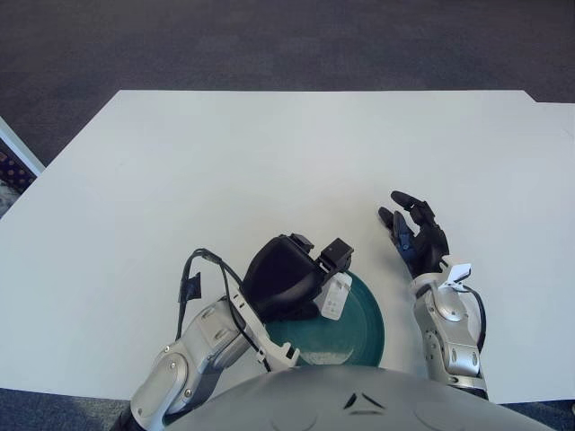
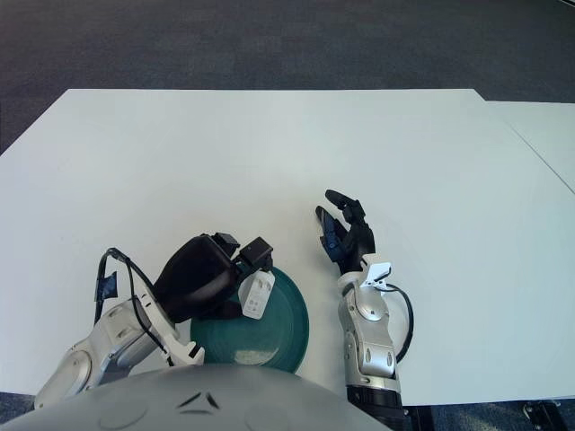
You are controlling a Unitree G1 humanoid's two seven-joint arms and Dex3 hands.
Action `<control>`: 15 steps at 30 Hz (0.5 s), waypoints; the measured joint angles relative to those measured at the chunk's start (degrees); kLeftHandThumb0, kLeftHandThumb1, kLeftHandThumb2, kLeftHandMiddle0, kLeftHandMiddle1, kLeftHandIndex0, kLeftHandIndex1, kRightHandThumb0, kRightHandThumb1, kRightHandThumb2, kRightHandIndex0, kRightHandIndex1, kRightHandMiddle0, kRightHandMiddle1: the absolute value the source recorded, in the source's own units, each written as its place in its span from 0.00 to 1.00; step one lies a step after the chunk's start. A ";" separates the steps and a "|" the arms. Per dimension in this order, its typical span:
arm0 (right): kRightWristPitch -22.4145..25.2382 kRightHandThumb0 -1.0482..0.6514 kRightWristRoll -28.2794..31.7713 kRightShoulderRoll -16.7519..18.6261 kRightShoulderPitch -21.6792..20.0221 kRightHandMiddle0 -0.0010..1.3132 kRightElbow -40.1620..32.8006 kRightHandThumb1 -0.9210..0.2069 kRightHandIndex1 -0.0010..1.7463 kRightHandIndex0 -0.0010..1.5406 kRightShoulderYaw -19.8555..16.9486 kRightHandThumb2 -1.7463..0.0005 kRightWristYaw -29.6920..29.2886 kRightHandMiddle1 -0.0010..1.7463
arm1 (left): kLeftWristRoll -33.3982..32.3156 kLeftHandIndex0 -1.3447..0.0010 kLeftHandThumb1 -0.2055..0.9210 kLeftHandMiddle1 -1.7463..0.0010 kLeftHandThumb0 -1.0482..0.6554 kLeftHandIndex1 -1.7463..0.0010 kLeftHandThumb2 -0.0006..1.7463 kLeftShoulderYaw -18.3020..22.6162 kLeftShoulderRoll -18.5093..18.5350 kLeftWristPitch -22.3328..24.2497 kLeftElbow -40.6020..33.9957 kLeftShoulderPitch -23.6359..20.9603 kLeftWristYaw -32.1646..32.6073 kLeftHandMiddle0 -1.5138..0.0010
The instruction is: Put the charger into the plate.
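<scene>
Over the round dark-green plate (image 1: 359, 332) the black three-finger left hand (image 1: 292, 274) gripped the small white charger (image 1: 335, 296), apparently due for lowering and release, while the right hand (image 1: 415, 232) lay open-fingered beside the plate.

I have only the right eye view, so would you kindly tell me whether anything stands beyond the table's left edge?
Observer: Yes, a dark patterned object with a pale rim shows just past the table on its left side.
Operator: Is it near the working hand?
Observer: No, it is far left of the left hand, which holds the charger over the plate; the right hand shows right of the plate.
</scene>
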 measured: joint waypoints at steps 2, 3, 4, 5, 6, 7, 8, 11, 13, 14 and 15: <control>-0.04 0.33 -0.01 0.00 -0.04 0.13 0.12 0.00 0.01 0.40 -0.01 0.72 0.00 0.54 | 0.00 0.86 1.00 0.00 0.01 0.03 0.41 0.23 0.03 0.05 -0.53 0.00 -0.68 0.52; -0.07 0.33 -0.01 -0.01 -0.05 0.12 0.17 0.00 0.01 0.40 -0.02 0.72 0.00 0.54 | 0.00 0.86 1.00 0.00 0.01 0.03 0.42 0.34 0.04 0.10 -0.83 0.00 -1.11 0.54; -0.09 0.33 -0.02 -0.01 -0.07 0.12 0.23 0.00 0.01 0.40 -0.02 0.72 0.00 0.54 | 0.00 0.86 1.00 0.00 0.01 0.03 0.42 0.51 0.06 0.15 -1.17 0.00 -1.55 0.56; -0.13 0.33 -0.02 -0.02 -0.08 0.12 0.27 0.00 0.01 0.40 -0.02 0.72 0.00 0.54 | 0.00 0.86 1.00 0.00 0.01 0.03 0.43 0.63 0.08 0.18 -1.47 0.00 -1.92 0.56; -0.21 0.33 -0.02 -0.03 -0.11 0.12 0.38 0.00 0.01 0.40 -0.02 0.72 0.00 0.54 | 0.00 0.87 1.00 0.00 0.00 0.02 0.43 0.79 0.09 0.21 -1.84 -0.02 -2.38 0.57; -0.26 0.32 -0.02 -0.04 -0.14 0.12 0.45 0.00 0.01 0.40 -0.03 0.71 0.01 0.54 | 0.00 0.87 1.00 0.00 0.00 0.02 0.44 0.91 0.11 0.22 -2.12 -0.04 -2.69 0.59; -0.32 0.32 -0.02 -0.06 -0.17 0.12 0.50 0.00 0.01 0.40 -0.04 0.72 0.01 0.54 | 0.01 0.87 1.00 0.00 0.00 0.02 0.44 1.05 0.13 0.22 -2.34 -0.07 -2.97 0.60; -0.52 0.32 -0.02 -0.07 -0.27 0.12 0.63 0.00 0.01 0.40 -0.04 0.72 0.02 0.53 | 0.03 0.87 1.00 0.00 0.00 0.01 0.46 1.36 0.14 0.21 -2.83 -0.11 -3.81 0.62; -0.53 0.32 -0.02 -0.06 -0.33 0.12 0.70 0.00 0.01 0.40 -0.05 0.72 0.02 0.53 | 0.07 0.87 1.00 0.00 0.00 0.00 0.46 1.55 0.19 0.21 -3.14 -0.11 -4.31 0.62; -0.54 0.32 -0.02 -0.06 -0.37 0.12 0.75 0.00 0.01 0.40 -0.06 0.72 0.02 0.53 | 0.06 0.87 1.00 0.00 0.00 0.00 0.47 1.72 0.26 0.19 -3.32 -0.12 -4.53 0.63; -0.55 0.32 -0.02 -0.06 -0.41 0.12 0.79 0.00 0.01 0.39 -0.07 0.72 0.02 0.54 | 0.06 0.87 1.00 0.00 0.00 0.00 0.47 1.85 0.34 0.15 -3.49 -0.14 -4.65 0.63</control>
